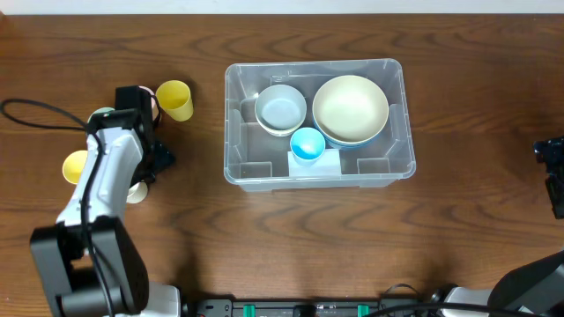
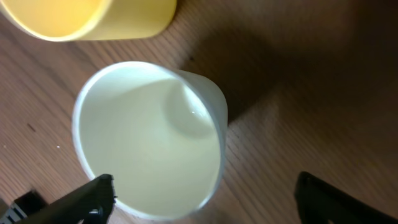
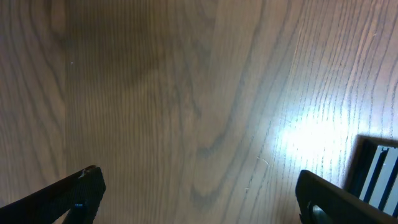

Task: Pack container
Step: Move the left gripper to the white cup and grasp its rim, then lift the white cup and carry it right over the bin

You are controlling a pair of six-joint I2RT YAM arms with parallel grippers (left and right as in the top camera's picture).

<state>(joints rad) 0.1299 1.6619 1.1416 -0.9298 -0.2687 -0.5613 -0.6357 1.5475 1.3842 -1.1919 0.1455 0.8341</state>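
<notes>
left claw [image 2: 205, 185]: jaws wide, holding nothing; one finger sits over the rim of the white cup, the other stands well off to the side above bare wood.
white cup [image 2: 149, 137]: upright on the table right under the claw, mouth up and empty, off-centre between the fingers.
yellow cup [image 2: 93, 15]: just beside the white cup, on the side away from the claw; i cannot tell whether they touch.
step in hand: probably lining up to pinch the white cup for packing.
risk, grip: with the cup off-centre, closing now would likely have one finger meet it first and shove it into the yellow cup, or tip it; the thin wall could also buckle under a hard squeeze.
farther yellow cup [image 1: 174, 99]: right beside a pink cup, between the left arm and the container.
container [image 1: 232, 123]: mid-table, well to the right of the cups, open at the top.
inside it: grey bowl [image 1: 281, 108], cream bowl [image 1: 351, 107] and a blue cup [image 1: 307, 143] in front, between the two.
risk, drop: the bowls fill the back, so a cup released above a bowl rim could tip over or bounce out.
right claw [image 3: 199, 177]: jaws wide and empty over bare table [image 3: 186, 93], beyond the container's far side.
</notes>
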